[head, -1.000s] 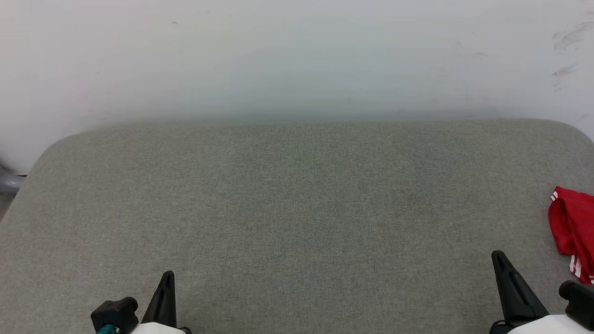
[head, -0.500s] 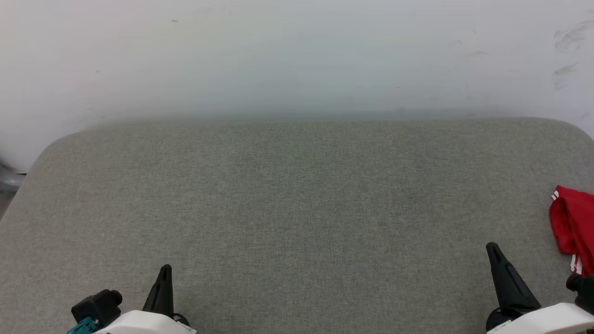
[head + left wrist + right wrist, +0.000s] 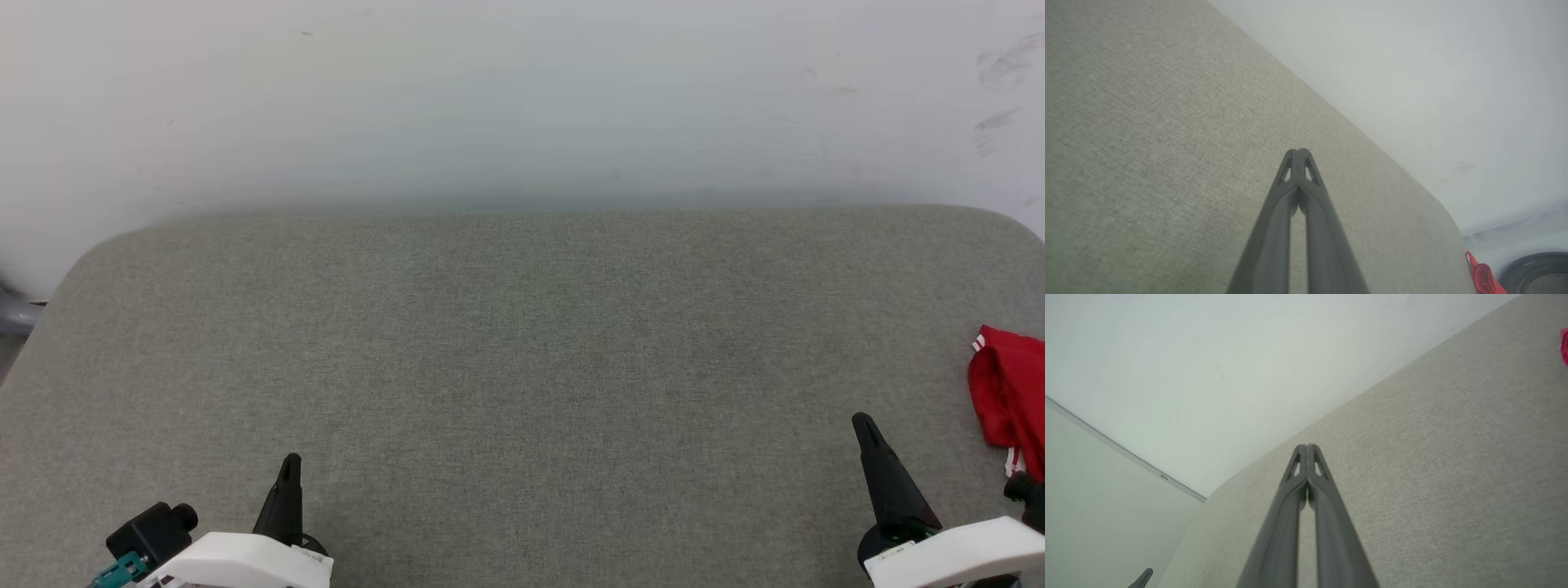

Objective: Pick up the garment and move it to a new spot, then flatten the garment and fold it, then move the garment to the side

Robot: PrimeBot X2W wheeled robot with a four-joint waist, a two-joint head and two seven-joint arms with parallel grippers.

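While the garment (image 3: 1011, 392) lies bunched at three o'clock by the pad's (image 3: 522, 351) right edge, the left gripper (image 3: 289, 469) at seven o'clock and the right gripper (image 3: 867, 426) at five o'clock both have fingers pressed together, empty. The right gripper is near the garment, not touching it.

Garment (image 3: 1008, 392): one, red, cut off at the frame edge. Grippers: two, left gripper (image 3: 289, 467) and right gripper (image 3: 864, 425). Grey padded surface (image 3: 522, 343): one. Pale wall (image 3: 522, 98): one. Dark round thing (image 3: 1535, 271): probably one, too blurred to name.
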